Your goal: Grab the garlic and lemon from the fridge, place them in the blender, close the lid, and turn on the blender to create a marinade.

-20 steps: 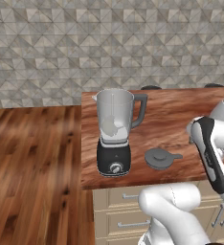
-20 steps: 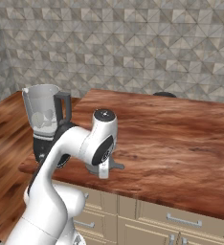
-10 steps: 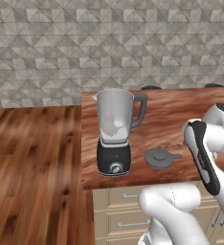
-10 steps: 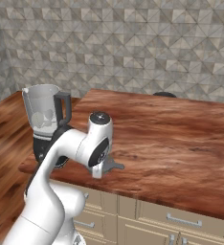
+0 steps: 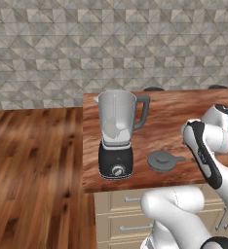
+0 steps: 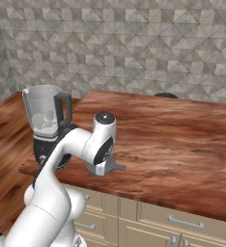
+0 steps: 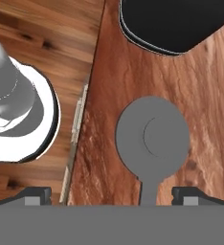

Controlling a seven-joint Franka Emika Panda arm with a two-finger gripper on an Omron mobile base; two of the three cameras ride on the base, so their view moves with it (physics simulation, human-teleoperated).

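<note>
No readable text, labels or numbers anywhere.

The blender [image 5: 117, 136], standing near the front left corner of the tabletop [image 5: 169, 116], bears no brand or marking on its jar, black base or silver knob; the lid [image 5: 162, 161] lying beside it near the front edge is plain dark grey, and the tabletop, the tiled wall [image 5: 111, 44] behind it and the drawer fronts [image 5: 123, 214] below it carry no lettering or signs.
</note>
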